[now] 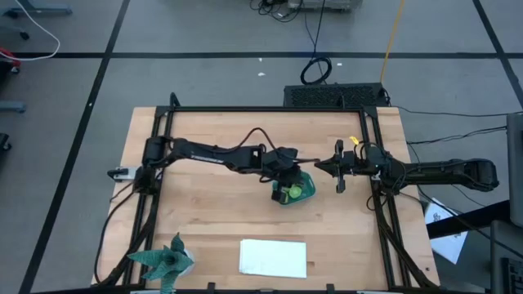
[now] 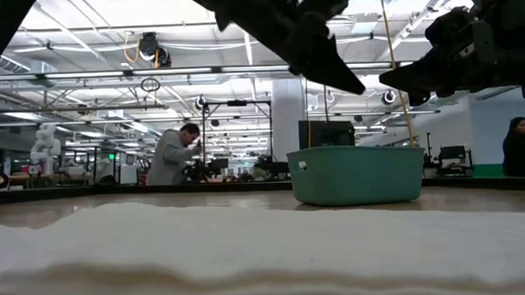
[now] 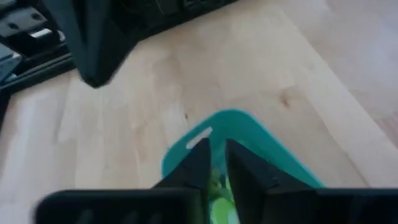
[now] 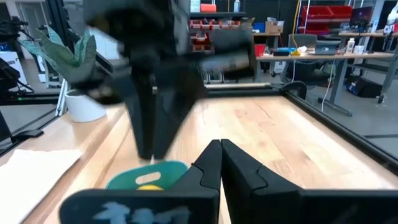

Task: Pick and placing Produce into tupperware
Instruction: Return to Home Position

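The teal tupperware (image 1: 304, 189) stands on the wooden table near its middle, also in the low view (image 2: 355, 175). Inside it lie a bright green piece of produce (image 1: 288, 193) (image 3: 219, 202) and a yellow one (image 4: 148, 180). My left gripper (image 3: 215, 155) hangs above the tub's left part, slanting down, clear of the rim (image 2: 346, 83). Its fingers stand a narrow slit apart with nothing between them. My right gripper (image 1: 338, 167) (image 4: 219, 149) waits shut and level to the right of the tub, holding nothing.
A flat white sheet (image 1: 273, 257) lies near the table's front edge. A green spiky figure in a white pot (image 1: 166, 263) stands at the front left corner. Black frame rails (image 1: 155, 163) run along the table's sides. People stand in the room behind (image 2: 171, 155).
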